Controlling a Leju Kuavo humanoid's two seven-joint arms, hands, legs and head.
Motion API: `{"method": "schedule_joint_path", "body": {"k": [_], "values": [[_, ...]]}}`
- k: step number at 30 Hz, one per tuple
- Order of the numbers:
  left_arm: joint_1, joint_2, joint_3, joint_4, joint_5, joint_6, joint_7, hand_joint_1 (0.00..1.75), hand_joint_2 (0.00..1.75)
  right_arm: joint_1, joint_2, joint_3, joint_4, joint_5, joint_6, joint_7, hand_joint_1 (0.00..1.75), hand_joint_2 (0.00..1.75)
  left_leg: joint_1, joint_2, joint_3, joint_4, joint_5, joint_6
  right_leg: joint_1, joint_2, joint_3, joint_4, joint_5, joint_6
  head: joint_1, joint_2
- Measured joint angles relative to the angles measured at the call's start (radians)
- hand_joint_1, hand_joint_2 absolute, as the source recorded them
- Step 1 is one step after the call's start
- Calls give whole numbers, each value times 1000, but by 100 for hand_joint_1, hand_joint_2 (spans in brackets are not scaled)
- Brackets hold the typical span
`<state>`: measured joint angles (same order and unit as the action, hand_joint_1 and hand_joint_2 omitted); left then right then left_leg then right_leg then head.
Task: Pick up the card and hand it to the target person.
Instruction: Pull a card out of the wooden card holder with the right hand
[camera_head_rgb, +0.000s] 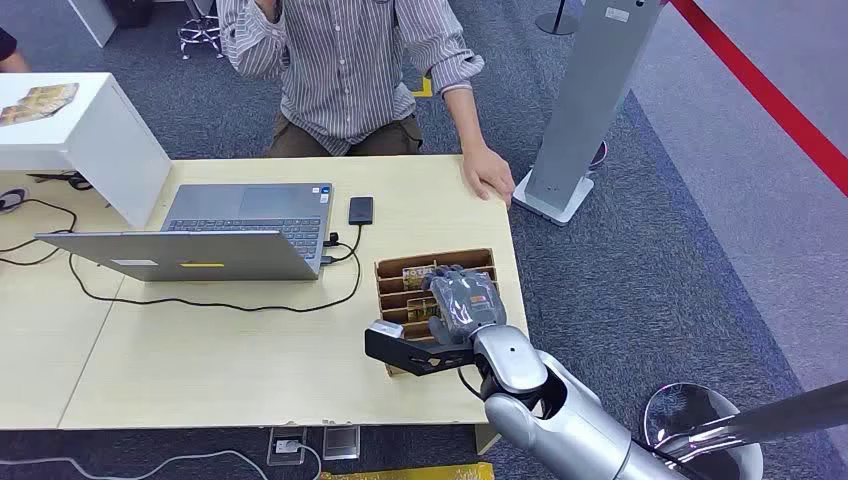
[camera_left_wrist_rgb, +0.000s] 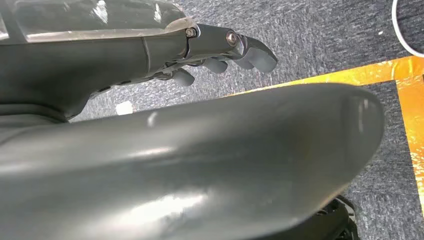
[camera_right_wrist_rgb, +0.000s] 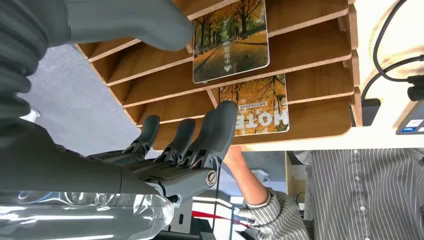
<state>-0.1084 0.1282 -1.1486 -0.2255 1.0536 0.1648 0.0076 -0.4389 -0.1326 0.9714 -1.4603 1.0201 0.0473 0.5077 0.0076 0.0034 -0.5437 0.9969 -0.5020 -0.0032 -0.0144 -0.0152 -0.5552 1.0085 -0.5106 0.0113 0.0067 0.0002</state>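
Card (camera_right_wrist_rgb: 231, 41) in wooden rack (camera_right_wrist_rgb: 310, 47) (autumn print), right hand (camera_head_rgb: 462, 300) over it, fingers (camera_right_wrist_rgb: 220, 125) spread, nothing gripped

An open grey laptop (camera_head_rgb: 215, 235) sits on the light wooden table (camera_head_rgb: 200, 350), a black cable (camera_head_rgb: 200, 300) looping in front of it. A black phone (camera_head_rgb: 361, 210) lies just beside it. A white box (camera_head_rgb: 75, 130) stands at the table's far left corner.

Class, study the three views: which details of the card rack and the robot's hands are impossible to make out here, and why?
- Head view: right hand covers much of the wooden rack, partly hiding its cards.
- Right wrist view: lower card partly behind the fingers; small print on the upper card unreadable.
- Left wrist view: a dark body part hides most of the left hand.
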Motion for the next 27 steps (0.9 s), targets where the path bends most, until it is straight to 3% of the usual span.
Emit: {"method": "schedule_joint_path", "body": {"k": [20, 27], "values": [[0, 0, 0, 0, 0, 1, 0, 0, 0, 2, -2, 0, 24, -29, 2, -24, 65, 175, 0, 0, 0, 0, 0, 0, 0, 0, 0, 0, 0, 0, 0, 0], [0, 0, 0, 0, 0, 1, 0, 0, 0, 3, -2, 3, 31, -38, 2, -30, 77, 175, 0, 0, 0, 0, 0, 0, 0, 0, 0, 0, 0, 0, 0, 0]]}}
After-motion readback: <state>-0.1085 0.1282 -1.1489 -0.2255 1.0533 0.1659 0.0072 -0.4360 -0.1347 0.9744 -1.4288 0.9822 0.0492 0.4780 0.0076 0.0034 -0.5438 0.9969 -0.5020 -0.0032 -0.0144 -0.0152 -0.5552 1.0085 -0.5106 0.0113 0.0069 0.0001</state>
